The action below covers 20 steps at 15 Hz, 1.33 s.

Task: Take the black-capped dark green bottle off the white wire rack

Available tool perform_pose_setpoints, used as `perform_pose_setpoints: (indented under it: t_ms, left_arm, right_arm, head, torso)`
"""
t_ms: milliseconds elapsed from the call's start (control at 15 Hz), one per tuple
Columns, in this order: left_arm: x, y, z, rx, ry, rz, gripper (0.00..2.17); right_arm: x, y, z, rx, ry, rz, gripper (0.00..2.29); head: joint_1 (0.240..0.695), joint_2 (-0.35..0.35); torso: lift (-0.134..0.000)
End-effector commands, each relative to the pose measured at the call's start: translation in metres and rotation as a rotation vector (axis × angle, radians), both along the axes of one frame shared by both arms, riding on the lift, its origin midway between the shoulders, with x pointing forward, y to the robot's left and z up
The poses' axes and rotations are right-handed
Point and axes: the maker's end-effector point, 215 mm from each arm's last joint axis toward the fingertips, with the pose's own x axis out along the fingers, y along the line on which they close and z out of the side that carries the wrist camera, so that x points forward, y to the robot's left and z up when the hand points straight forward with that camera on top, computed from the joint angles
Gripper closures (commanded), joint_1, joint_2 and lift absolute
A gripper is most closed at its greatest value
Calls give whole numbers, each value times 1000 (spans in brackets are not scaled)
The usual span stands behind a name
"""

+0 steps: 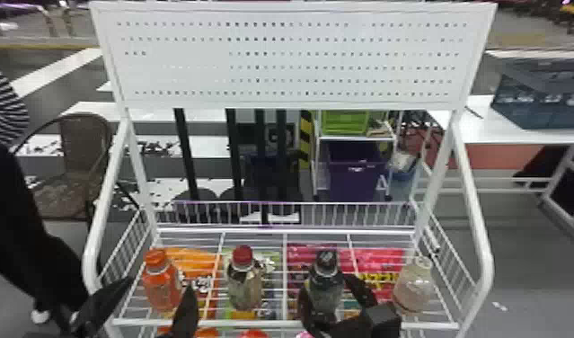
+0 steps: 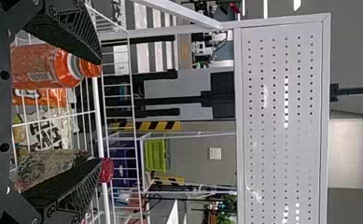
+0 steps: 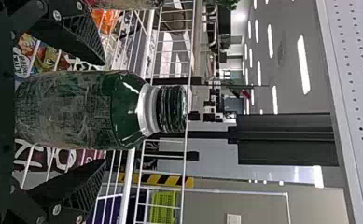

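Note:
The black-capped dark green bottle (image 1: pixel 326 287) stands upright on the white wire rack (image 1: pixel 283 322), right of its middle. Around it my right gripper (image 1: pixel 327 293) is open, one finger at each side. In the right wrist view the dark green bottle (image 3: pixel 83 109) lies between the spread fingers of the right gripper (image 3: pixel 104 112), with visible gaps to both. My left gripper (image 1: pixel 161 292) is open at the rack's front left, by an orange bottle (image 1: pixel 162 290). The left wrist view shows the left gripper (image 2: pixel 102 112) spread, the orange bottle (image 2: pixel 46 67) partly behind one finger.
A red-capped bottle (image 1: pixel 244 283) stands between the two grippers; a pale bottle (image 1: pixel 412 287) is right of the right gripper. Colourful packets (image 1: pixel 189 269) lie beneath the wires. Wire side walls and a perforated white panel (image 1: pixel 290 58) bound the rack.

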Motion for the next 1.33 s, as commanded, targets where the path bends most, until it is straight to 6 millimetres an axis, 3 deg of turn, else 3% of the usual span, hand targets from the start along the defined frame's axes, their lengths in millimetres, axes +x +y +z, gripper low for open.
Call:
perform_pose_setpoints:
  t_ms: [0, 133, 200, 467, 733, 1133, 1267]
  left_arm:
    - [0, 1, 2, 0, -4, 1, 144]
    - [0, 1, 1, 1, -3, 2, 144]
    - [1, 1, 0, 0, -1, 2, 144]
    - [2, 1, 1, -4, -4, 4, 144]
    - [1, 1, 2, -8, -5, 7, 144]
    - [1, -2, 3, -25, -12, 15, 144]
    - [1, -1, 5, -22, -15, 19, 144]
  right_arm:
    - [3, 0, -5, -7, 27, 0, 495]
    - [0, -3, -8, -3, 40, -4, 1220]
    - [-1, -5, -4, -3, 32, -4, 1409]
    - [-22, -5, 31, 19, -5, 2, 1416]
    - [-58, -38, 64, 10, -11, -32, 1413]
    - [-115, -124, 104, -56, -50, -128, 1409]
    - [-137, -148, 125, -63, -102, -159, 1409]
  head:
    - [499, 0]
    - [499, 0]
    - [499, 0]
    - [499, 0]
    - [499, 0]
    - [499, 0]
    - [499, 0]
  torso:
    - [0]
    - [0]
    - [0]
    - [0]
    - [0]
    - [0]
    - [0]
